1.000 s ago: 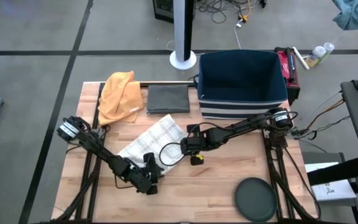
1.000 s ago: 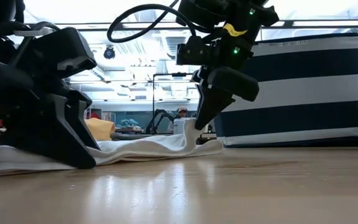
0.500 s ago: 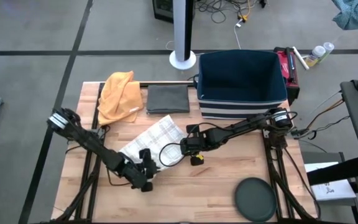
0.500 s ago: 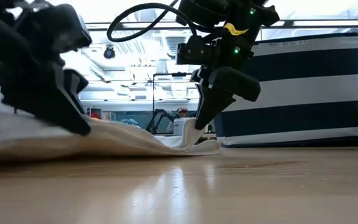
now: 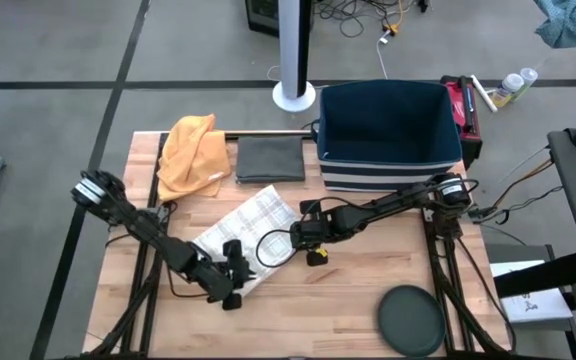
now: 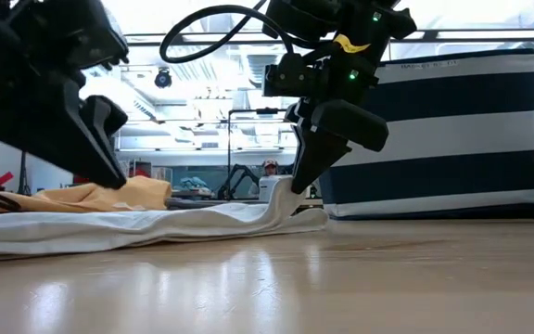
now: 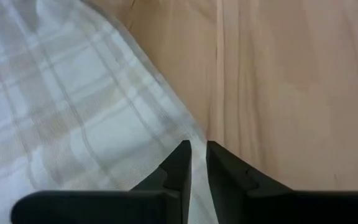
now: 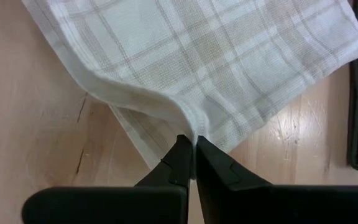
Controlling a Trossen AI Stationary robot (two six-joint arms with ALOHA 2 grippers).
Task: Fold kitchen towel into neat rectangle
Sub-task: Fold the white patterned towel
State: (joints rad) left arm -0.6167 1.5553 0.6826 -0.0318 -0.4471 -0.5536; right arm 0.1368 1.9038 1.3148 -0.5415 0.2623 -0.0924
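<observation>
White plaid kitchen towel (image 5: 240,232) lies diagonally on the light wooden slatted table (image 5: 358,310), roughly mid-table, a bit left of centre. It lies in front of the folded dark grey cloth (image 5: 270,158), and the crumpled orange cloth (image 5: 194,152) sits farther off at the back left.

Left gripper (image 5: 234,280) is low at the towel's near corner. Wrist view: fingers (image 7: 178,163) pressed nearly together, above the towel's hem edge with nothing between them, bare wood right beside. In the low view the left gripper (image 6: 109,167) hangs just above the flat white fabric (image 6: 109,230).

Right gripper (image 5: 299,235) is at the towel's right-hand corner, pinching it. Wrist view: fingertips (image 8: 182,149) closed on a raised ridge of fabric (image 8: 216,68), with a second layer of the towel lying flat on the wood underneath. Low view confirms the right gripper (image 6: 297,186) is holding that corner pulled up off the table, towel sloping down from there toward the left.

Navy fabric bin with white stripes (image 5: 388,140) sits at the back right, just behind the right arm. Dark round disc (image 5: 411,321) at the front right, well apart from the towel.
</observation>
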